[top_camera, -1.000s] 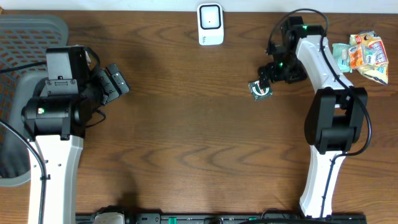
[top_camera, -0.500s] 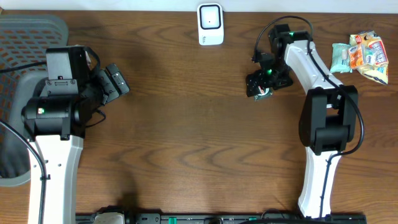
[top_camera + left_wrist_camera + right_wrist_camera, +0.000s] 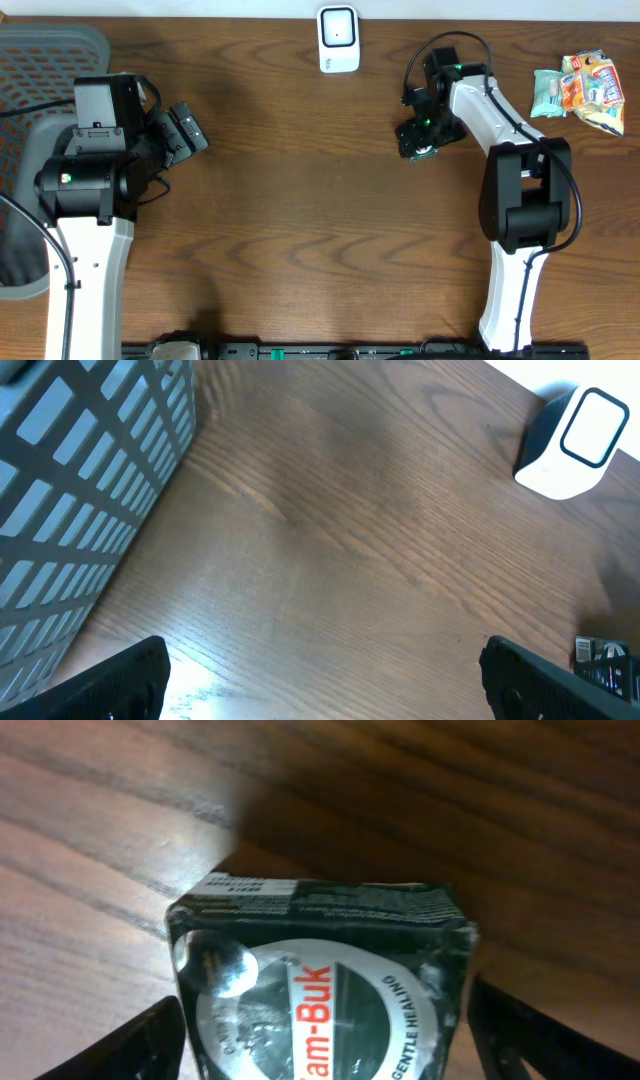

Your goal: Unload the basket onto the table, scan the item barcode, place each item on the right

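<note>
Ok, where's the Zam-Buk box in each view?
Overhead: Zam-Buk box upper right of centre, under the right gripper.
Left wrist: tiny, at the bottom right edge.
Right wrist: centre and lower frame, close up.
Shared landmark: white scanner, top of overhead and left wrist; absent from right wrist.

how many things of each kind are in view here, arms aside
scanner: 1
basket: 1
small dark box: 1
packets: 2 that can be told apart, a teal packet and an orange packet
total: 5
</note>
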